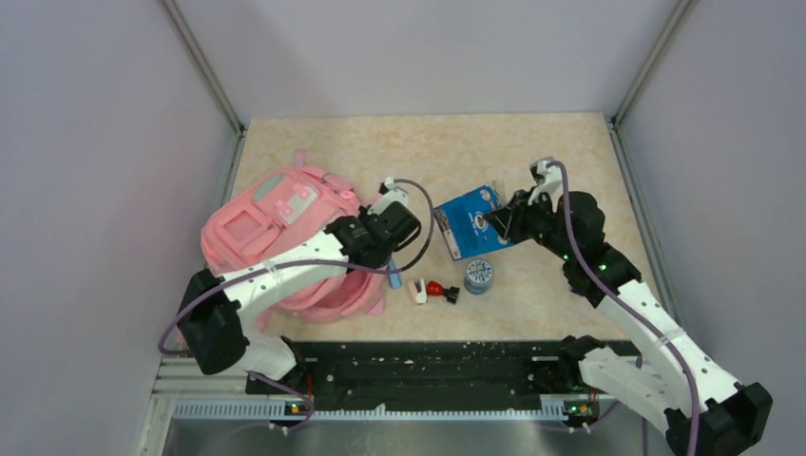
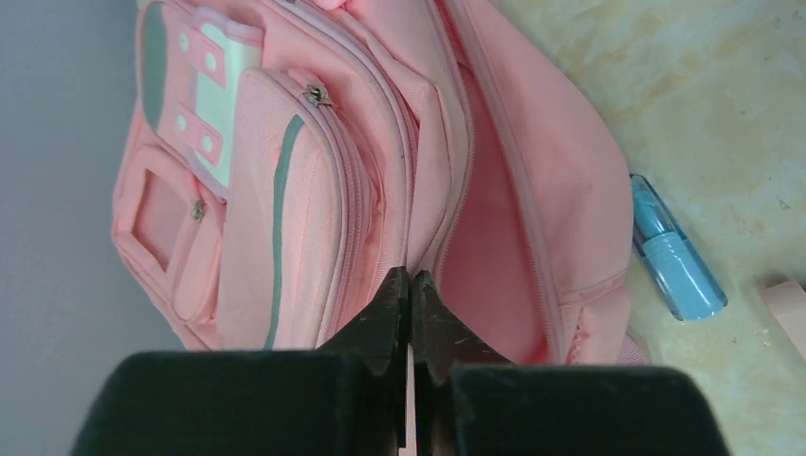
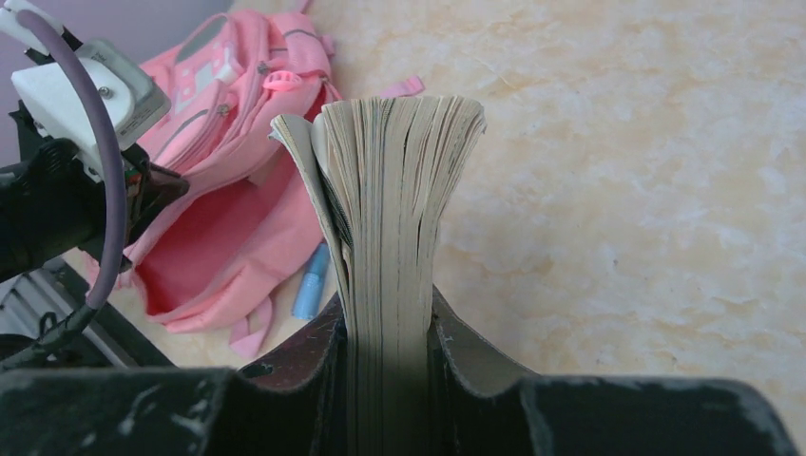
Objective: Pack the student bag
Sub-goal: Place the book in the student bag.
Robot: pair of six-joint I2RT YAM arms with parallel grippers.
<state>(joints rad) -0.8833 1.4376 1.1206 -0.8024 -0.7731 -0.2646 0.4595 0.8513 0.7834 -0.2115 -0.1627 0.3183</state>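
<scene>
- Overhead, the student bag [image 1: 276, 228] lies slumped at nine o'clock on the marbled beige worktop [image 1: 399, 152]. It is soft pink fabric with grey-white patches.
- At three o'clock from it, the right end effector [image 1: 497, 225] clamps a blue-covered book [image 1: 470, 217]. A blue pen [image 1: 393, 277], a round blue-and-white object [image 1: 478, 275] and small red-and-white bits [image 1: 432, 289] lie toward six o'clock.
- At the left wrist, the left end effector [image 2: 411, 280] is closed tight. Its tips meet on the zip lip of the main compartment and seem to pinch it. Smooth pink lining shows at three o'clock of the tips, with the translucent pen beyond.
- At the right wrist, the jaws grip a thick page block, its matte, yellowed leaves fanning out above.
- The step in hand, as I judge it, is opening the bag's mouth for the book. Next, the limp lip needs lifting to widen the gap. The rigid book then has to travel toward nine o'clock and slide in edge first.
</scene>
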